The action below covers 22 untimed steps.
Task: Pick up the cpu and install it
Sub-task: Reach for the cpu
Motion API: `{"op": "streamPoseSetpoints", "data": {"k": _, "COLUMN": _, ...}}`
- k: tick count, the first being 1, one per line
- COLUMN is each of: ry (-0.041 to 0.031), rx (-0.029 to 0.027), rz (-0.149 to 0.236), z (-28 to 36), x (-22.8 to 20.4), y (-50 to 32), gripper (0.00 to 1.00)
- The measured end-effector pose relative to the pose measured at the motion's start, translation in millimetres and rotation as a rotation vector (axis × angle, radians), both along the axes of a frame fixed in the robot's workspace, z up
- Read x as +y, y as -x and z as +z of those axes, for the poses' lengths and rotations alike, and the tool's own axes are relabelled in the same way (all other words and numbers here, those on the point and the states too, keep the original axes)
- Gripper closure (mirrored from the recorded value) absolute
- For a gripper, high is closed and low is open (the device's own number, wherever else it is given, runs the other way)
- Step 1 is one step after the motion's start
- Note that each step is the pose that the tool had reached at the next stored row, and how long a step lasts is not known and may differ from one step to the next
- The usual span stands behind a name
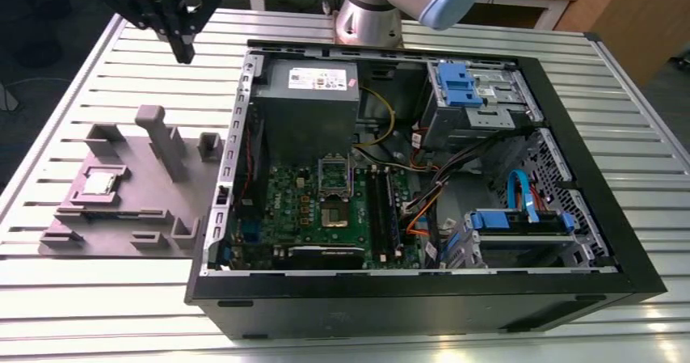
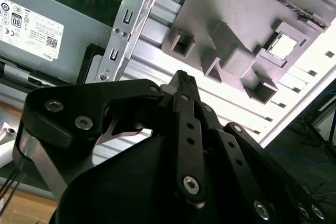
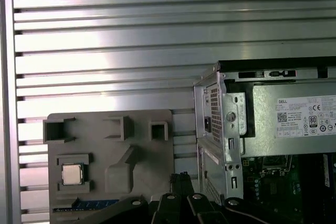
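On the grey holder, in a square recess, the cpu lies flat. Just beside the holder, on the exterior view's right, stands the open computer case. Beyond the holder, well apart from it, the gripper hangs closed, gripping nothing.

Robot arm cut off by the exterior view's edge, gripper cropped at its base in the first wrist view, cpu washed pale by glare in the second wrist view
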State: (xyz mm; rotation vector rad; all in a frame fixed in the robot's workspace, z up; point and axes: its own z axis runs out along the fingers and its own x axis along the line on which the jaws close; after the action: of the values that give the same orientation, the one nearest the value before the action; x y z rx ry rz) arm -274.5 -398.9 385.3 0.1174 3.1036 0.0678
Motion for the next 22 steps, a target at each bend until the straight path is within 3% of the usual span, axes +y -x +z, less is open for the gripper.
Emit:
{"op": "streamPoseSetpoints", "data": {"k": 11, "ry": 0.0000, "rx": 0.0000, "rz": 0.000, "z": -6.0, "x": 0.0, "y": 19.6, "gripper": 0.90}}
{"op": "streamPoseSetpoints", "data": {"k": 22, "ry": -0.0001, "rx": -0.0001, "rz": 0.000, "z": -8.2, "x": -0.1, "y": 29.6, "gripper": 0.90}}
